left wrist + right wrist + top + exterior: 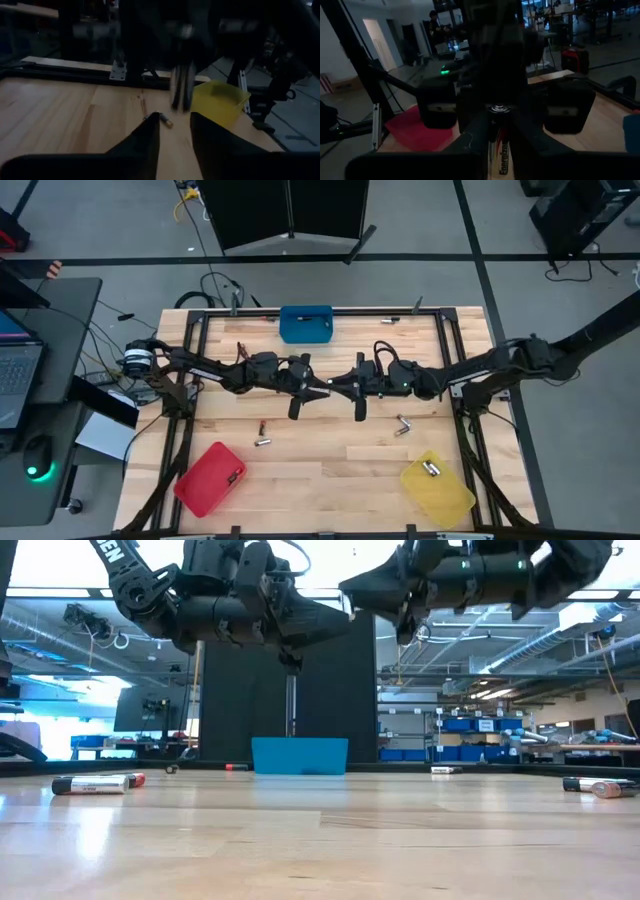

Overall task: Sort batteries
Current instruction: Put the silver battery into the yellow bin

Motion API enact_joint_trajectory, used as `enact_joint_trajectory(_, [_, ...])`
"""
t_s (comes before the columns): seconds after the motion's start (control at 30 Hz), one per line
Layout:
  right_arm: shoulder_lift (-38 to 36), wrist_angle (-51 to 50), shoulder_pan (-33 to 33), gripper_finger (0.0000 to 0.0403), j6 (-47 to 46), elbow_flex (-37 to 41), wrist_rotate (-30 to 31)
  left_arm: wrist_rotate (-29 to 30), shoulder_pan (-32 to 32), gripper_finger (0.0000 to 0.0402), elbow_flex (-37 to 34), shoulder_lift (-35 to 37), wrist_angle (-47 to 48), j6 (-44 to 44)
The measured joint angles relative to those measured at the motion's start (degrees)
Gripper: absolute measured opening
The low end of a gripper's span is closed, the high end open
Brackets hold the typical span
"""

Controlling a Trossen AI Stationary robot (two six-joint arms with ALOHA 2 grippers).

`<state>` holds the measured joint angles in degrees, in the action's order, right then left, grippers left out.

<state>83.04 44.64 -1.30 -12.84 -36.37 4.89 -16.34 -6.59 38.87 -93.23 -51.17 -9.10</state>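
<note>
Above mid-tabletop point(330, 470), the right pincer point(496, 131) pinches a black-and-copper cylindrical battery point(500, 145) for handover; the left pincer point(175, 132) faces it, fingers spread, releasing.

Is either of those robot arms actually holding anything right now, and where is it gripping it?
The right end effector pinches an Energizer battery by its sides, one end poking out past the fingertips. The left end effector is open and empty.

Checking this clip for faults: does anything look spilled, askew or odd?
Nothing looks damaged. Loose batteries still lie scattered on the table, unsorted. The right hand grips a battery in mid-air, facing the open left hand.
</note>
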Motion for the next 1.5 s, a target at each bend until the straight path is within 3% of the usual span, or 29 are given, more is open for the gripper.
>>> enact_joint_trajectory(0.3, [-8.62, -40.88, -5.83, 0.0061, -4.71, -11.4, 8.03, 6.4, -0.13, 0.0147, -0.75, 0.0, 0.39, 9.04])
enact_joint_trajectory(0.53, [-7.54, -77.24, -15.0, 0.0061, -23.82, -25.43, 13.09, 7.08, -0.15, 0.0148, -0.96, 0.0, 0.91, 13.29])
enact_joint_trajectory(0.73, [-4.26, -95.95, -23.25, 0.0061, -43.16, -33.15, 13.14, 7.72, -0.2, 0.0149, -0.96, 0.0, 0.75, 13.44])
enact_joint_trajectory(0.87, [-1.88, -102.39, -28.04, 0.0061, -54.87, -33.94, 10.96, 7.73, -0.37, 0.0149, -0.96, 0.0, 0.28, 13.49])
enact_joint_trajectory(1.13, [3.61, -104.72, -38.08, 0.0061, -72.89, -33.98, 2.84, 7.73, -1.41, 0.0149, -0.96, 0.0, 0.39, 13.41])
enact_joint_trajectory(1.33, [7.09, -105.33, -43.92, 0.0061, -79.28, -33.48, -1.87, 7.72, -1.57, 0.0149, -0.96, 0.0, 0.41, 12.91])
enact_joint_trajectory(1.5, [7.44, -102.0, -46.92, 0.0061, -84.21, -27.64, -4.22, 7.72, -1.57, 0.0149, -0.96, 0.0, 0.41, 11.52])
